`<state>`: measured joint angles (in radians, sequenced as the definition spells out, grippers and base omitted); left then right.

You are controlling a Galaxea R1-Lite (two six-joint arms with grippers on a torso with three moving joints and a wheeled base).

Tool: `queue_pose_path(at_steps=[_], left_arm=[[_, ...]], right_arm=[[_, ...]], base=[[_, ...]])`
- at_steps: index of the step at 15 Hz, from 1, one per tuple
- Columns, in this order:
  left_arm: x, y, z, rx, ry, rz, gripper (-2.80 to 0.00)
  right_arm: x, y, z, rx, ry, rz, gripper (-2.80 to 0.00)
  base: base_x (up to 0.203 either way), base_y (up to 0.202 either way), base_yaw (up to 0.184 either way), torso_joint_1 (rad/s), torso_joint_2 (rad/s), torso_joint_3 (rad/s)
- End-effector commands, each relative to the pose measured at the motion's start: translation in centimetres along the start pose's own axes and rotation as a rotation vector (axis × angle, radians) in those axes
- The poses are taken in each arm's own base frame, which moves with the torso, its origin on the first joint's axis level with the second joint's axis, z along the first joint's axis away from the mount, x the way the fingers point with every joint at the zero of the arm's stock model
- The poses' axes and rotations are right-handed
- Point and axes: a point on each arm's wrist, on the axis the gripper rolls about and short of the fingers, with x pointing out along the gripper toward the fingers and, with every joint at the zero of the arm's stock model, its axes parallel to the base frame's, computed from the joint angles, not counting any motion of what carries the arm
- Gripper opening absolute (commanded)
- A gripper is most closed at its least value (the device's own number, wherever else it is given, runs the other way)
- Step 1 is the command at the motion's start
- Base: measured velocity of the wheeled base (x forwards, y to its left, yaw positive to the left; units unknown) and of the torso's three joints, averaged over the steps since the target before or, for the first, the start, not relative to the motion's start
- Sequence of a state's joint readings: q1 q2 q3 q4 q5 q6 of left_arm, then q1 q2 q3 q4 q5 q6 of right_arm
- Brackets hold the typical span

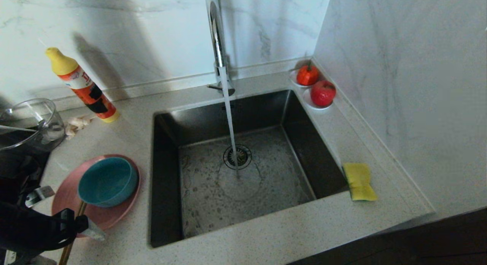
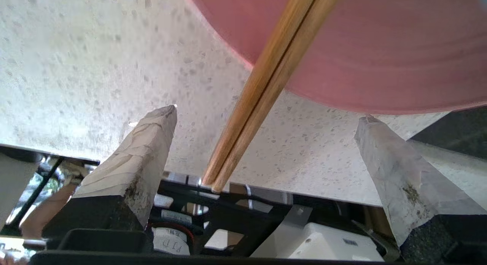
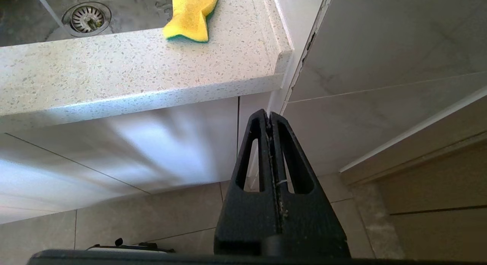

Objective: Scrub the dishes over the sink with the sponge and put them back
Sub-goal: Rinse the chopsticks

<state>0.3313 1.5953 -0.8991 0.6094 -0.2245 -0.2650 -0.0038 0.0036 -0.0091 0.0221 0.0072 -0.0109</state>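
**Left gripper open over the chopsticks at the counter's front-left corner**

The left gripper [image 2: 266, 116] is at the front-left corner of the counter [image 1: 266, 234], beside the front rim of the plate [image 1: 68, 198]. Its fingers [image 2: 144, 151] are spread wide and hold nothing. In the left wrist view the chopsticks [image 2: 262, 90] run between the two fingers without touching either. The pair lies side by side, the far part resting across the plate, the near tips overhanging the counter's front edge.

The plate sits on the counter to the left of the sink [image 1: 171, 219], close to its left wall. The bowl [image 1: 107, 181] stands upright on the plate, toward its back half.

The sink occupies the middle of the counter. The tap [image 1: 217, 40] rises from the back edge, and a stream of water falls from it onto the strainer [image 1: 237, 157]. The basin floor is wet and spotted.

The sponge [image 1: 359, 181] lies on the counter at the sink's front-right corner, yellow face up, its green layer against the counter. It is pinched in at the middle.

The right gripper [image 3: 271, 118] hangs just above counter level, in front of the cabinet face, near the counter's right end. Its fingers are pressed together and hold nothing.

A bottle [image 1: 81, 84] leans at the back-left of the counter. A glass bowl [image 1: 32, 122] stands at the left edge. Two saucers [image 1: 310, 103] with red fruit occupy the back-right corner.
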Motion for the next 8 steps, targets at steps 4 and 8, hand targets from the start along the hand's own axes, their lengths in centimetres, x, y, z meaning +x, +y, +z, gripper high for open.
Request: queue_pose_path(at_steps=[4,8], left_arm=[[0.02,-0.03,-0.12,-0.004,0.001,-0.002,0.00],[-0.01,-0.02,-0.21,-0.004,0.001,-0.002,-2.79]], right_arm=[[0.00,0.00,-0.01,-0.001,0.000,0.001,-2.80],[0.00,0.00,-0.01,-0.001,0.000,0.000,-2.80]], base=[[0.000,0.000,0.000,0.000,0.00,0.000],[0.000,0.000,0.000,0.000,0.00,0.000]])
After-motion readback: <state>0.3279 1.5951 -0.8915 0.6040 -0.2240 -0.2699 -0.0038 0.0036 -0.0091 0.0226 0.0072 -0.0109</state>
